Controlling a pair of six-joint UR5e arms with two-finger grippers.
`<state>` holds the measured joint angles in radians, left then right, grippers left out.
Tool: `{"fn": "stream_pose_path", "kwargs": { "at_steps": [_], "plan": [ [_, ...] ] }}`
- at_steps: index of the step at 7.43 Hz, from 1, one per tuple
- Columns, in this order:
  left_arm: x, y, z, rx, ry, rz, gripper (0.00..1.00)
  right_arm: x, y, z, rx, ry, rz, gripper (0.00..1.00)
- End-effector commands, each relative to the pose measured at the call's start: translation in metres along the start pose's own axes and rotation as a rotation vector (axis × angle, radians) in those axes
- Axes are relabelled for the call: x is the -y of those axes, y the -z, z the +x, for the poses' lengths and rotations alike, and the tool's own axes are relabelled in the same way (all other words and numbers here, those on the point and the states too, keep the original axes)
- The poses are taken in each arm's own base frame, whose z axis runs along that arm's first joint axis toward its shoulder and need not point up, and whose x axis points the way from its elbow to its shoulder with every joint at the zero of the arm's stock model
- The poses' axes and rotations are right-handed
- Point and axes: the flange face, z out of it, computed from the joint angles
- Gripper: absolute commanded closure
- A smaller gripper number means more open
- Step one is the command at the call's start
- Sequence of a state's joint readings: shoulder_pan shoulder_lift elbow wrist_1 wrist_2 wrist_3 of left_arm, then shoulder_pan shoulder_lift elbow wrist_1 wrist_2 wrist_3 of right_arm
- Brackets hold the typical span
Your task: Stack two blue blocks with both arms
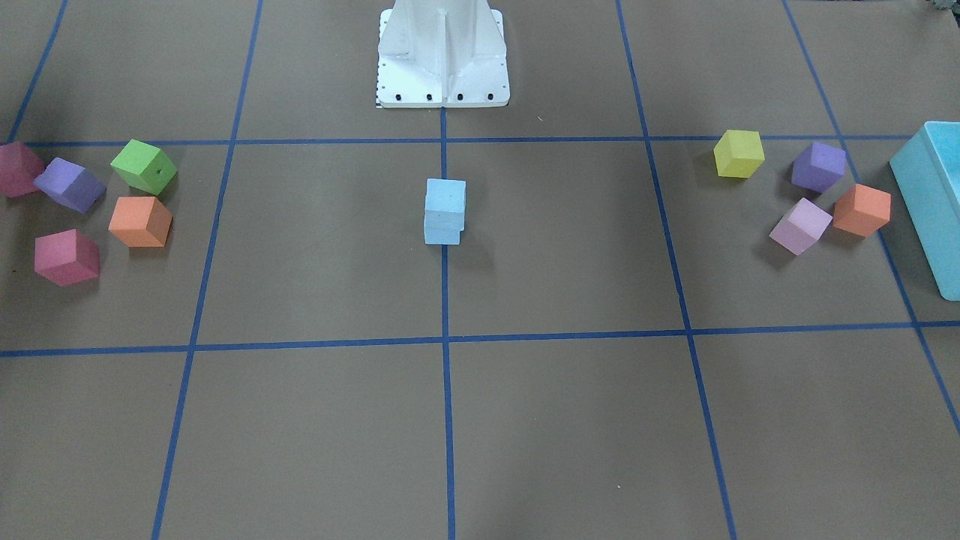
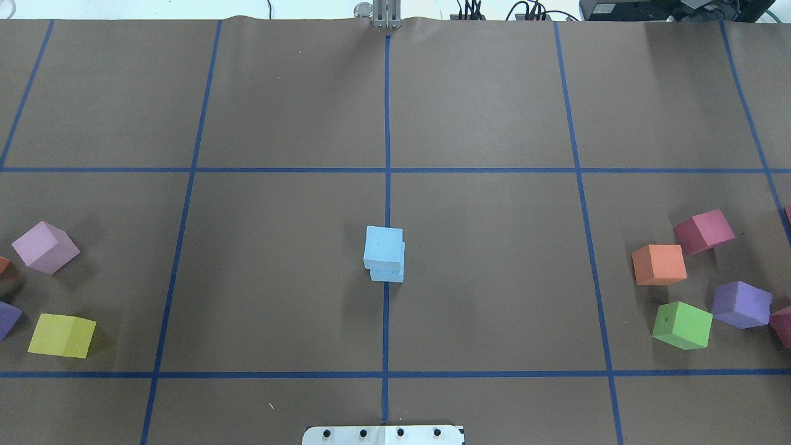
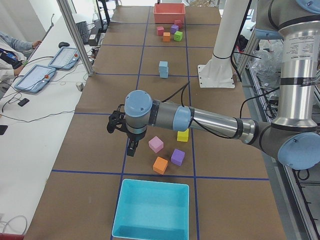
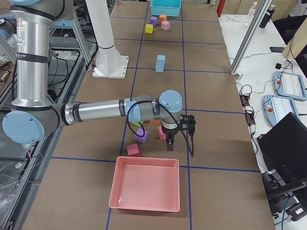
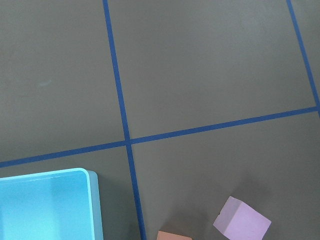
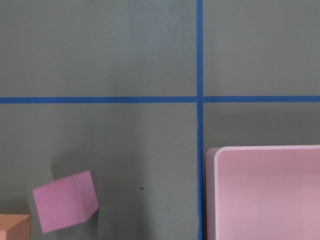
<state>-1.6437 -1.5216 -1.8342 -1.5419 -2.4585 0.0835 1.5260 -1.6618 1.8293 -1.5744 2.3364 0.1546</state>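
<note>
The two pale blue blocks stand stacked, the upper block (image 1: 445,196) sitting slightly askew on the lower block (image 1: 442,229), at the table's middle on the centre tape line. The stack also shows in the overhead view (image 2: 384,247), the exterior left view (image 3: 163,69) and the exterior right view (image 4: 160,63). My left gripper (image 3: 131,148) hangs over the table near the turquoise bin, far from the stack. My right gripper (image 4: 170,143) hangs near the pink tray, also far from the stack. I cannot tell whether either is open or shut. Neither wrist view shows fingers.
A turquoise bin (image 1: 934,202) and yellow (image 1: 739,154), purple (image 1: 818,166), lilac (image 1: 800,226) and orange (image 1: 862,210) cubes lie on my left side. Green (image 1: 144,166), orange (image 1: 139,221), purple and red (image 1: 66,257) cubes and a pink tray (image 4: 145,189) lie on my right. The robot base (image 1: 442,52) stands behind the stack.
</note>
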Motion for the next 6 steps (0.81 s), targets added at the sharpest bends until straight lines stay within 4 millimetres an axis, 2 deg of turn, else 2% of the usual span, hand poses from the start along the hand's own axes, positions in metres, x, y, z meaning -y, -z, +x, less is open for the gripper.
{"fn": "stream_pose_path", "kwargs": {
  "at_steps": [1, 2, 3, 6],
  "plan": [
    [-0.012, -0.001, -0.007, 0.001, 0.016, -0.004, 0.00, 0.003, 0.007, 0.002, -0.041, 0.006, 0.023, 0.00],
    [-0.015, -0.002, -0.009, 0.002, 0.024, -0.009, 0.00, 0.000, 0.006, 0.004, -0.042, 0.005, 0.021, 0.00],
    [-0.029, -0.007, -0.014, 0.001, 0.040, -0.020, 0.00, -0.002, 0.005, 0.006, -0.043, 0.003, 0.018, 0.00],
    [-0.031, -0.005, -0.014, 0.002, 0.042, -0.018, 0.00, -0.002, 0.005, 0.006, -0.044, 0.003, 0.018, 0.00]
  ]
}}
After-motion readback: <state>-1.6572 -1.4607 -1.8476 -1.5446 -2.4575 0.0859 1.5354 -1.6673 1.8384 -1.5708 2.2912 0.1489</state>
